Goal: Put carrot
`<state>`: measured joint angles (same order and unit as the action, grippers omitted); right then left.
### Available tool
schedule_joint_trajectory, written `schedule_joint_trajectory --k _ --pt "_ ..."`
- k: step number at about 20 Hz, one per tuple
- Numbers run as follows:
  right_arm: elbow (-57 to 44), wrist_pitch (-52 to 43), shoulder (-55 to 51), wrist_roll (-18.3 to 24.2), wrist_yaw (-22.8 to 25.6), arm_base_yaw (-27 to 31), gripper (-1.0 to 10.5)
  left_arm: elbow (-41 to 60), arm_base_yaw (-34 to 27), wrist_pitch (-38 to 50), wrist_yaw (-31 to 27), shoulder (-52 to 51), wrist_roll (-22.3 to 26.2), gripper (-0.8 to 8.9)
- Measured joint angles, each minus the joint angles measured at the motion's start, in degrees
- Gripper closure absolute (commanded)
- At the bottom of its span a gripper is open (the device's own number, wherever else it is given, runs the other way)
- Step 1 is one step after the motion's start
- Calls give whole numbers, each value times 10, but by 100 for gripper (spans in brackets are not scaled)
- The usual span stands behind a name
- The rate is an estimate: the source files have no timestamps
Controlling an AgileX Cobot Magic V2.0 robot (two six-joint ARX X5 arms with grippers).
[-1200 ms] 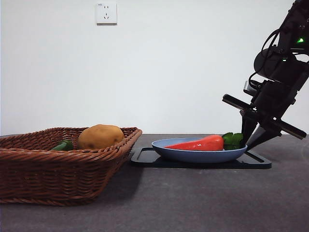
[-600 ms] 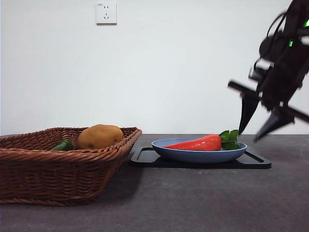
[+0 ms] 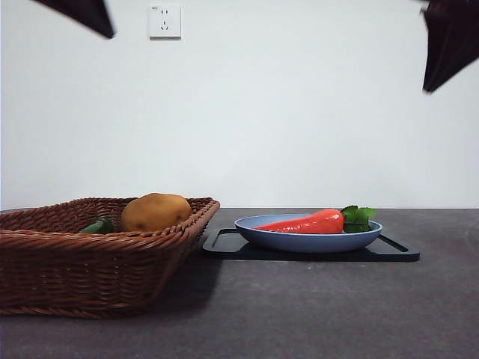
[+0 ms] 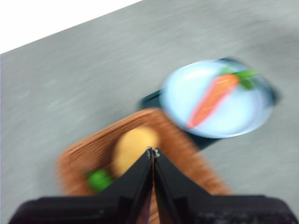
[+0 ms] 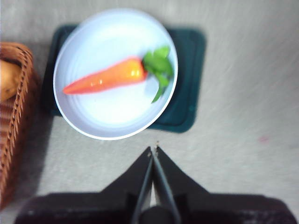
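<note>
The carrot [image 3: 308, 222] lay in the blue plate [image 3: 307, 241] (leaves toward the right arm's side). Our right gripper [image 5: 153, 150] and left gripper [image 4: 153, 151] hung high, jaws together. We judged the placing done; a clean retreat sufficed.

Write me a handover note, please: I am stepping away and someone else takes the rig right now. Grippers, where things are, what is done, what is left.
Left gripper: shut, holding nothing, high over the wicker basket.
Right gripper: shut, holding nothing, raised near the plate's edge, not touching it.
Carrot: lying on its side in the blue plate, leaves toward the right in the front view. The plate sits on a dark tray beside the basket.
Potato and a small green vegetable are in the basket.
Done: carrot rests in the plate, free of both grippers.
Left: seemingly nothing for the carrot; both arms are still moving.
</note>
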<state>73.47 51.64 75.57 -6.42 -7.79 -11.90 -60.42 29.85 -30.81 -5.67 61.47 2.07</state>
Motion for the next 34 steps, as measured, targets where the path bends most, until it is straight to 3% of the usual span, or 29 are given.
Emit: schedule_joint_trajectory --k 3,6,12,15,19,28,34 --pt "-59 -37 -89 0 45 -40 943 0 -65 -21 3 -5 12 807" --pt "-160 -132 -200 -2 97 -95 943 8 -94 -21 25 -40 14 807" --pt "-407 -327 -404 -16 217 -183 943 140 -101 23 29 -145 11 807" --pt "-497 -361 -463 -40 258 -201 943 220 -101 30 31 -221 -20 807" --pt "-502 -354 -458 -61 273 -200 943 225 -101 9 31 -226 -47 805" --pt "-502 -354 -459 -65 273 -200 943 225 -101 30 28 -235 -51 805" --pt "-502 -354 -459 -65 273 -200 943 242 -126 61 28 -424 -6 805"
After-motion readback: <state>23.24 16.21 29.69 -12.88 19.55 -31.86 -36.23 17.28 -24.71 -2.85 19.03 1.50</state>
